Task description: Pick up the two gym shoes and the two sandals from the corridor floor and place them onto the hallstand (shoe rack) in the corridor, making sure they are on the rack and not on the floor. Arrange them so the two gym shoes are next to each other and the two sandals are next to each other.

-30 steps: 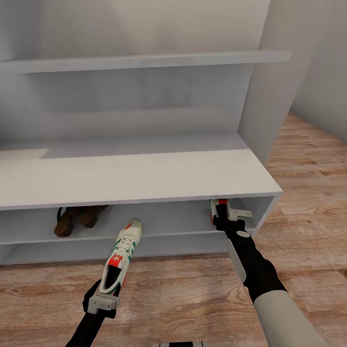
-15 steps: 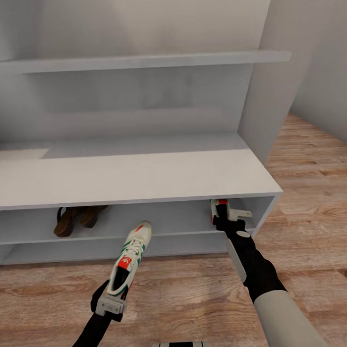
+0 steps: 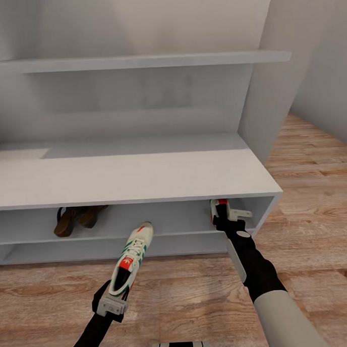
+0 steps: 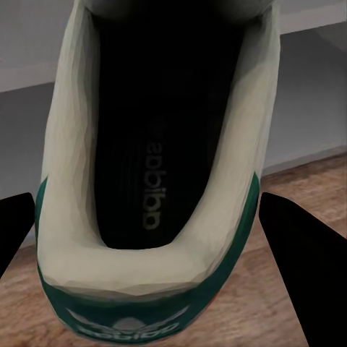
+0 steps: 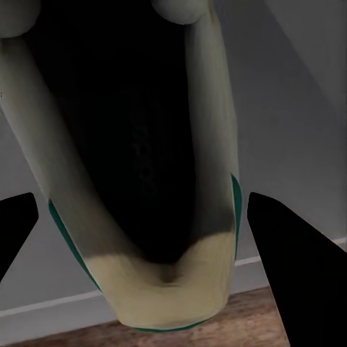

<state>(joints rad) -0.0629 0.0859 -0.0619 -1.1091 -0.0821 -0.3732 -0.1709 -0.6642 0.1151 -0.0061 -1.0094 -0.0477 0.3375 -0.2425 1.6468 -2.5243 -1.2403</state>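
Likely, the left pincer (image 3: 111, 303), gripping 1 gym shoe (image 3: 130, 257) by its heel, jams its toe against the hallstand (image 3: 143, 180) tier edge, while the right pincer (image 3: 227, 217) grips the other gym shoe (image 3: 216, 208) inside that tier.

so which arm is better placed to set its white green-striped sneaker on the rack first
Right. The right gripper already has its white green-striped sneaker inside the white-grey rack's upper tier; the left gripper holds the other sneaker over the wood floor.

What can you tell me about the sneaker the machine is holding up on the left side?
The gym shoe is a white lace-up sneaker with green side stripes, a red-orange tongue label and a green heel patch. It looks like smooth leather with a dark insole printed with a brand name. The left claw grips it at the heel, clear of the wooden floor, its toe pointing at the hallstand, about level with the shelf edge.
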